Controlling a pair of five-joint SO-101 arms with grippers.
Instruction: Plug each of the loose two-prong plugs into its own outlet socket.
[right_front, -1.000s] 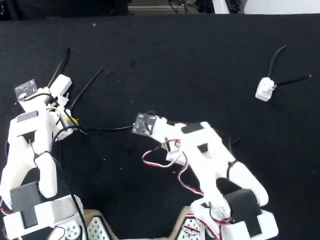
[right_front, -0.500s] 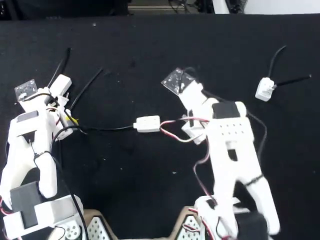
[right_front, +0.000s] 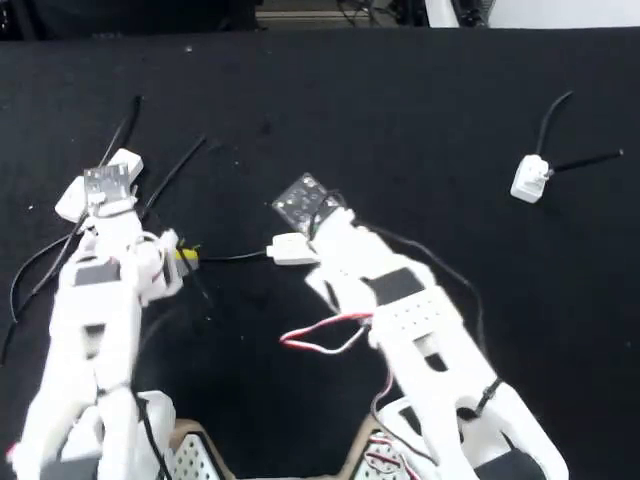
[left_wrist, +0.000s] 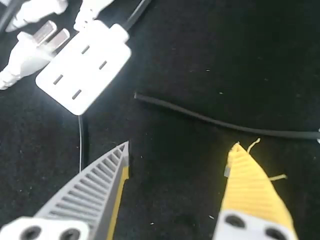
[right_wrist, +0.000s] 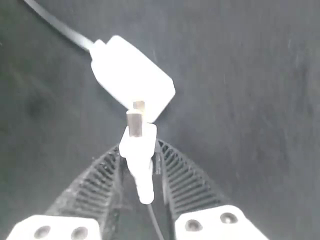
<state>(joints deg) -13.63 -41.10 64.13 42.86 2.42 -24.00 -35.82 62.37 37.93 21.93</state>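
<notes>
Right arm swung back from mid-table to centre outlet socket (right_front: 292, 248); left arm shifted toward table middle. Your right gripper (right_wrist: 140, 149) clamped on white two-prong plug (right_wrist: 138, 167), prongs at socket's edge, can't tell if inserted. Your left gripper (left_wrist: 180, 147) gaping wide, holding nothing, near white outlet block (left_wrist: 82, 67); loose plug (left_wrist: 27, 50) just beside block. Third socket (right_front: 528, 178) well apart.

No readable text, label, number or sign on outlet socket (left_wrist: 82, 70), plug (right_wrist: 139, 155), table (right_front: 400, 100).
</notes>
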